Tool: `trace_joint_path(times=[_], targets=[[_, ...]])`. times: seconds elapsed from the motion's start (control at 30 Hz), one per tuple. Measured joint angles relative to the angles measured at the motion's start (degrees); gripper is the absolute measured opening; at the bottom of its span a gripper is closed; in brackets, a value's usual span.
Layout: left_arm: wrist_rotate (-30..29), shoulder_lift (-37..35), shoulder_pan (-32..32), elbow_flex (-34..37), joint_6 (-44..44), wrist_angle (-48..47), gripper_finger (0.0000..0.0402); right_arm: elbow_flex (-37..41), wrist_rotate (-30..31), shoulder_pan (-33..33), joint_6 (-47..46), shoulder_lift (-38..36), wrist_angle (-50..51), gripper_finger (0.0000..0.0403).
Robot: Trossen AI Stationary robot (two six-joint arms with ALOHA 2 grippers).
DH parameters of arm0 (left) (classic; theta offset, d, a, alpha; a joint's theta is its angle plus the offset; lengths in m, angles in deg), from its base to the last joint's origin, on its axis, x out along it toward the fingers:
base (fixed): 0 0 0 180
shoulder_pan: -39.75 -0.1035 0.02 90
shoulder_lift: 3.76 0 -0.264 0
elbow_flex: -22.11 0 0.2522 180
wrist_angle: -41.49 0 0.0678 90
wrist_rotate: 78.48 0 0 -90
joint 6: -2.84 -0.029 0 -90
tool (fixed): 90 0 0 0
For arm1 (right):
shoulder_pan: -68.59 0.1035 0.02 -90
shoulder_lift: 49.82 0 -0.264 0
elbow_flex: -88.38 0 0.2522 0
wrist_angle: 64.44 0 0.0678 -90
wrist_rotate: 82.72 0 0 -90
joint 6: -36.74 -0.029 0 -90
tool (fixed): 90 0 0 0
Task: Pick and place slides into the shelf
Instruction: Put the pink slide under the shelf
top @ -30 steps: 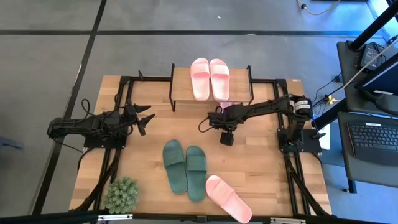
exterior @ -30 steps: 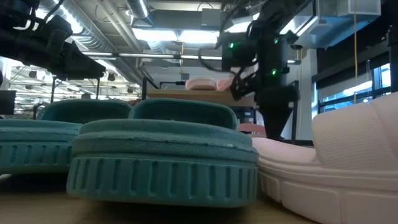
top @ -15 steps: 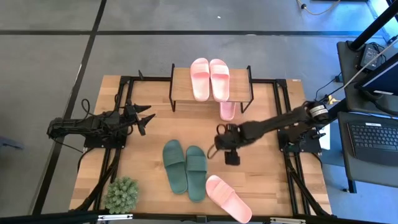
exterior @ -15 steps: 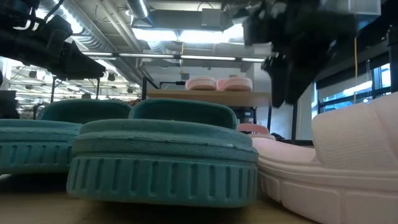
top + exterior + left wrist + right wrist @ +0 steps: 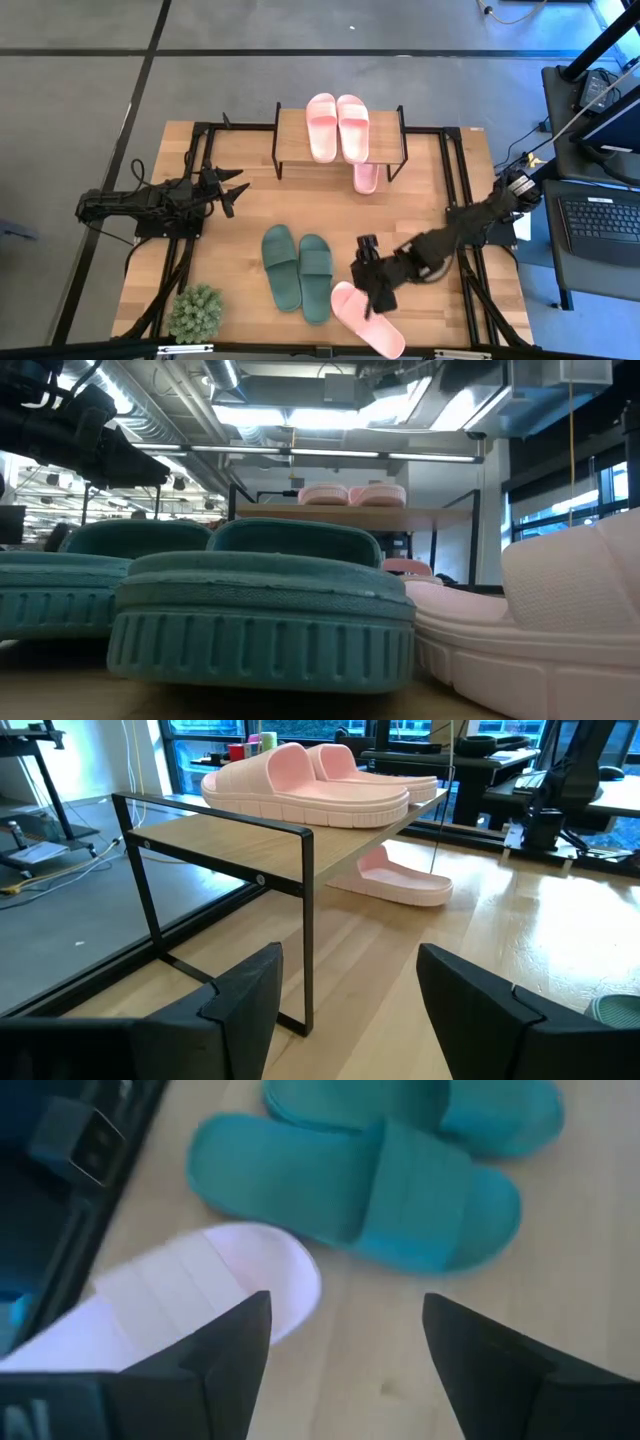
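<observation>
Over the near pink slide, my right gripper (image 5: 372,297) hangs with fingers spread.

That slide (image 5: 366,319) lies at the near edge, just right of the green pair (image 5: 298,270). Two pink slides (image 5: 338,127) sit on the shelf (image 5: 292,148); another (image 5: 366,177) lies under it. My left gripper (image 5: 232,191), parted too, waits at the left.

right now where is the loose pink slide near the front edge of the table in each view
High view: loose pink slide at the table's front edge, under the right gripper.
Low view: big pale shape at the right.
Left wrist view: not in it.
Right wrist view: its rounded end beside the near jaw.
Shared landmark: the green slide next to it.
</observation>
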Motion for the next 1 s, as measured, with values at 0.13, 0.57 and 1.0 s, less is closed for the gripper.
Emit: trace_joint_path(times=[0.13,0.57,1.0], targets=[[0.00,0.01,0.00,0.00,0.02,0.00,0.0224,-0.20,4.50,4.78,-0.23,0.15,-2.04,0.0261],[0.00,0.01,0.00,0.00,0.09,0.02,0.0224,-0.16,4.70,12.93,-2.17,9.72,-4.79,0.0261],[0.00,0.01,0.00,0.00,0.26,0.02,0.0224,-0.25,5.83,15.81,-8.58,16.90,-3.73,0.0261]])
